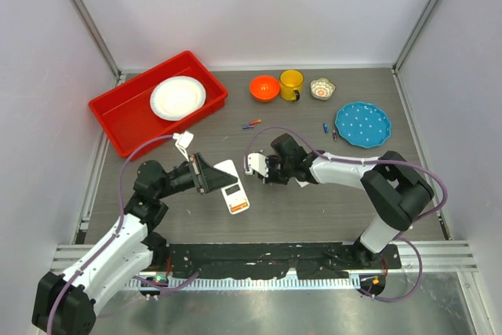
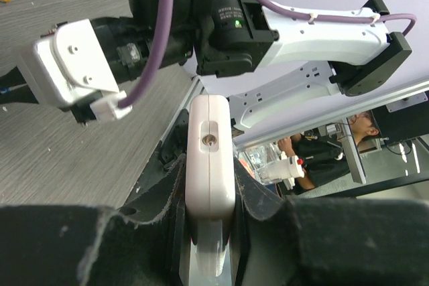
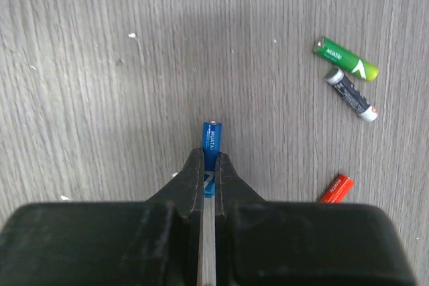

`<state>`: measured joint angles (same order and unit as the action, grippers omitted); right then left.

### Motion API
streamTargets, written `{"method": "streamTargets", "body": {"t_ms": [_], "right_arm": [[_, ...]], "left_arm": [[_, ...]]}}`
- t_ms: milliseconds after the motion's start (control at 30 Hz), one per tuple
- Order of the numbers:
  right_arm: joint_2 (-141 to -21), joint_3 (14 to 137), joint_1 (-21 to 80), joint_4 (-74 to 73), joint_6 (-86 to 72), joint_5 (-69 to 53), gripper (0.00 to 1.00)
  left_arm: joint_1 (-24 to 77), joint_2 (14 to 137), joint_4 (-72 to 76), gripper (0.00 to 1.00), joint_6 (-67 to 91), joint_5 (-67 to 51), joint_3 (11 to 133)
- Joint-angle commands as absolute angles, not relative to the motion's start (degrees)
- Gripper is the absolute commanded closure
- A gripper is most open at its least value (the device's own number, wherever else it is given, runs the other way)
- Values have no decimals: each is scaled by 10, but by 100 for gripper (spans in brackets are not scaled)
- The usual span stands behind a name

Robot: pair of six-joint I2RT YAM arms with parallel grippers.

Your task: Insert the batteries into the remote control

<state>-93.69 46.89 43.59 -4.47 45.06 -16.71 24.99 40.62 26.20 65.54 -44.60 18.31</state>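
Note:
My left gripper [image 1: 212, 177] is shut on the white remote control [image 1: 233, 187], whose orange button panel faces up near the table's middle. In the left wrist view the remote [image 2: 210, 159] stands edge-on between the left gripper's [image 2: 210, 189] jaws. My right gripper [image 1: 267, 172] sits just right of the remote. In the right wrist view this gripper [image 3: 209, 167] is shut on a blue battery [image 3: 210, 140] that sticks out past the tips. Green [image 3: 345, 58], dark grey [image 3: 350, 94] and red [image 3: 334, 189] batteries lie on the table to its right.
A red tray [image 1: 125, 119] holding a white plate [image 1: 178, 97] stands at the back left. An orange bowl [image 1: 264, 87], yellow mug [image 1: 291, 84], small patterned bowl [image 1: 321, 88] and blue plate [image 1: 362, 124] line the back right. Loose batteries [image 1: 251, 124] lie mid-table.

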Motion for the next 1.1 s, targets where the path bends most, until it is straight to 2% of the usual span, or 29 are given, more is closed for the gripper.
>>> {"method": "streamTargets", "body": {"t_ms": [0,133,200,433,500,533,800,833,1000,1067], "right_arm": [[-946,500,410,-77,488,-227,99],[-952,501,400,-70,469,-231,99],[-956,507,400,-69,458,-222,94],[-948,501,400,-47,413,-188,59],[-943,497,400,-43,410,-185,55],[-941,493,400,-41,408,-182,48],[-889,483,400,19,350,-176,39],[-878,484,400,25,343,-173,30],[-810,490,400,76,272,-114,28],[-787,496,399,104,145,-85,27]], "left_arm": [[249,408,287,100,654,-444,185],[250,413,291,100,656,-443,186],[249,415,293,100,659,-444,187],[249,406,287,100,657,-442,186],[250,405,287,100,657,-442,185],[249,405,286,100,657,-441,185],[250,407,285,100,657,-441,186],[249,407,285,100,657,-441,186],[249,406,279,100,657,-440,189],[249,404,273,100,655,-437,188]]}}
